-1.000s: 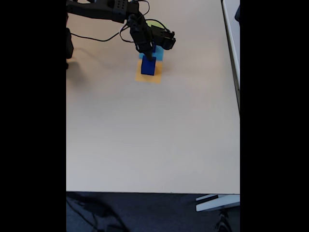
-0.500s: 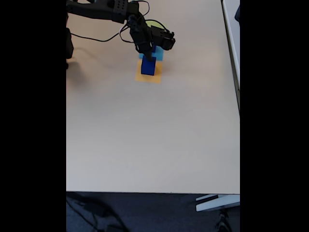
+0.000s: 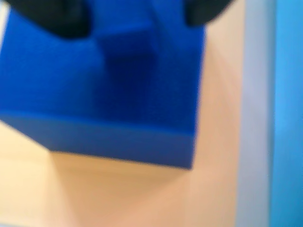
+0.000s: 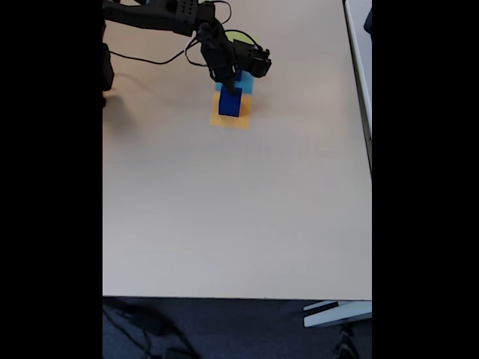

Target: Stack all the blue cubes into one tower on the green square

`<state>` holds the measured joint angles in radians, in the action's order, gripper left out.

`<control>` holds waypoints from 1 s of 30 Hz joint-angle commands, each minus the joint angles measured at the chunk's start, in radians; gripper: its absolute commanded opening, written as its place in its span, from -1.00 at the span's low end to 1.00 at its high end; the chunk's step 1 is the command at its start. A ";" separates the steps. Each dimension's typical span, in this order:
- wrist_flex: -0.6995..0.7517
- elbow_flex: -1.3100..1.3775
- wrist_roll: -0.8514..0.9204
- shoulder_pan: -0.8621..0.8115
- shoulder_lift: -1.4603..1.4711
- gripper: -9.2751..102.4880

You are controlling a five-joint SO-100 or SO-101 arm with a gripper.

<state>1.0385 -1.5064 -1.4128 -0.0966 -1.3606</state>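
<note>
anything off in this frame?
Yes: the blue cubes stand on the orange and light-blue squares, not the green square, which lies behind the arm. The gripper is right over the stack.

Arm (image 4: 161, 15) black, boxy segments; thin black cable (image 4: 150, 58) trailing; finer detail unclear.

The place looks like an office or a lab room set up for robot trials. A wide, plain beige worktop (image 4: 239, 209) with a smooth laminate face fills most of the fixed view, and dark grey carpet floor (image 4: 224, 329) shows past its near edge. A black robot arm (image 4: 161, 15) with thin black cables (image 4: 150, 60) trailing across the surface stands at the far end. A pale metal furniture foot (image 4: 337, 313) rests on the carpet, and a second light-coloured desk edge (image 4: 359, 45) runs along the right side.
</note>
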 commanded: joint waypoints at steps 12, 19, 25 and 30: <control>-0.009 0.017 0.011 -0.005 -0.091 -0.82; 0.106 0.179 -0.011 0.012 -0.052 -0.83; 0.232 0.387 -0.074 0.046 0.021 -0.83; 0.244 0.405 -0.178 0.104 0.044 -0.83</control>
<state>1.2701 -1.1750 -1.5324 -0.0276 -1.3100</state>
